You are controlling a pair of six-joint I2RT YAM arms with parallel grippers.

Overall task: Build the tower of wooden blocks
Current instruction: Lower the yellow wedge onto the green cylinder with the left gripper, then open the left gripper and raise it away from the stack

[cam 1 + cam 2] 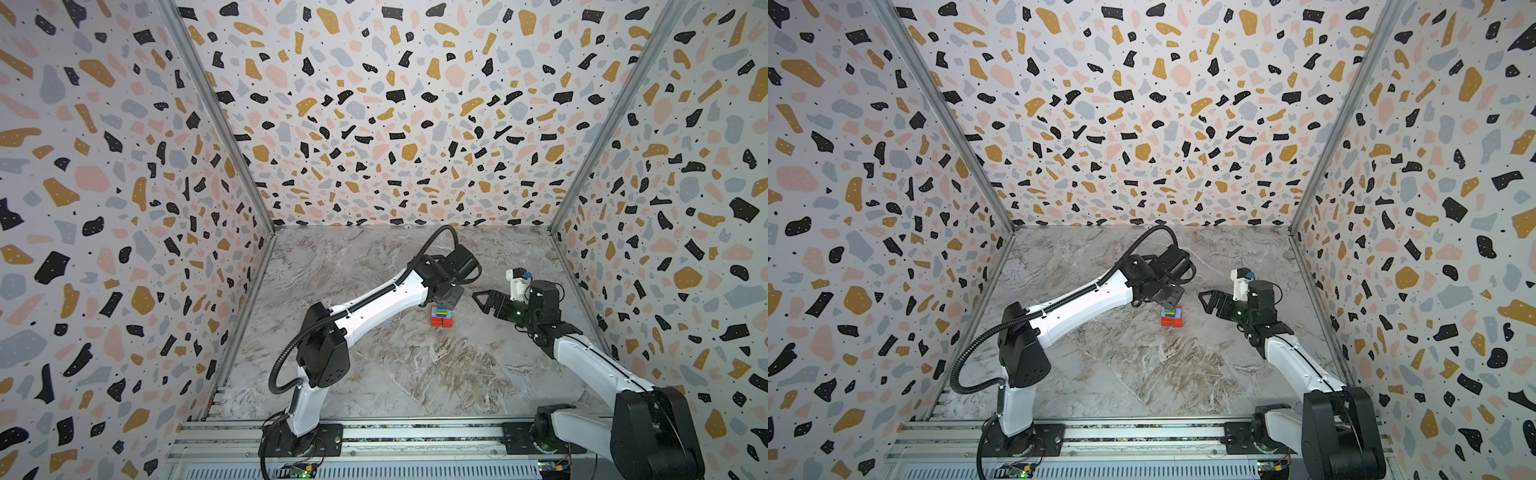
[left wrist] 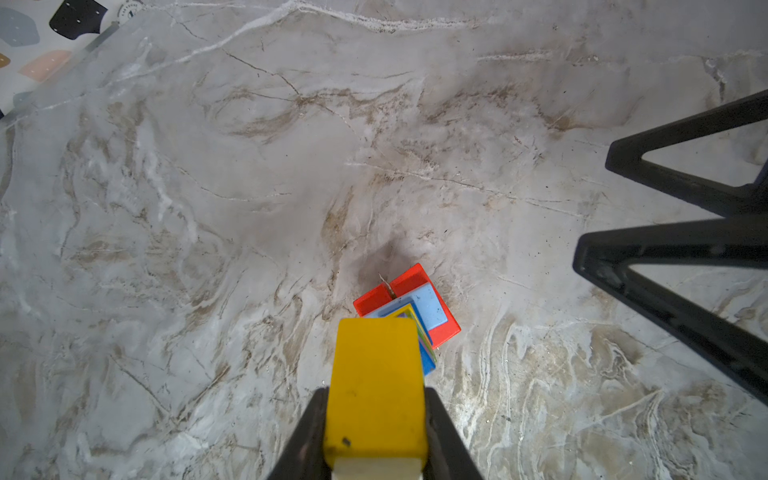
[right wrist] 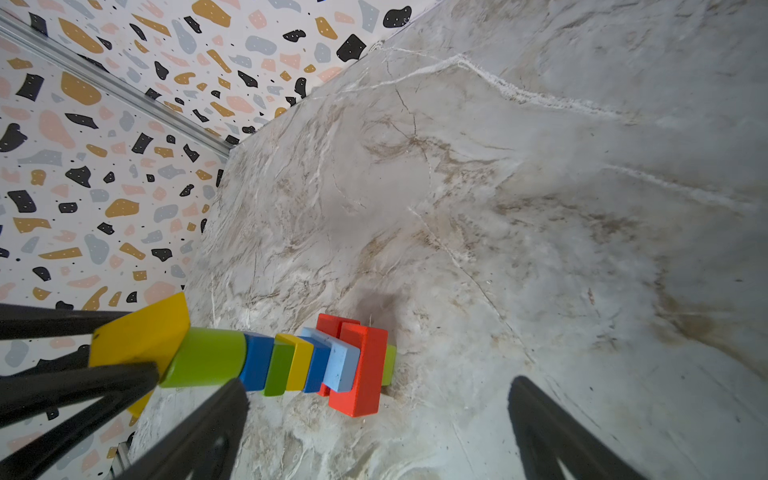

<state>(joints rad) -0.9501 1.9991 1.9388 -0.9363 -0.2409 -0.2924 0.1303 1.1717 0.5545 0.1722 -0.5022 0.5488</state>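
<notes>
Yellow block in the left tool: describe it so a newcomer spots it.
On the grey marble tabletop stands one slim multicoloured wood block tower. At its top, above the lime wood cylinder, is the yellow wood block: the only one clamped in the left tool.

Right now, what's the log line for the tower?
left gripper: shut on yellow block, over tower top | right gripper: open, beside tower

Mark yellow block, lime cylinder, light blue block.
yellow block (image 2: 376, 386): left wrist view, top face.
lime cylinder (image 3: 205, 357): right wrist view, curved side.
light blue block (image 3: 343, 368): right wrist view, side face.
</notes>
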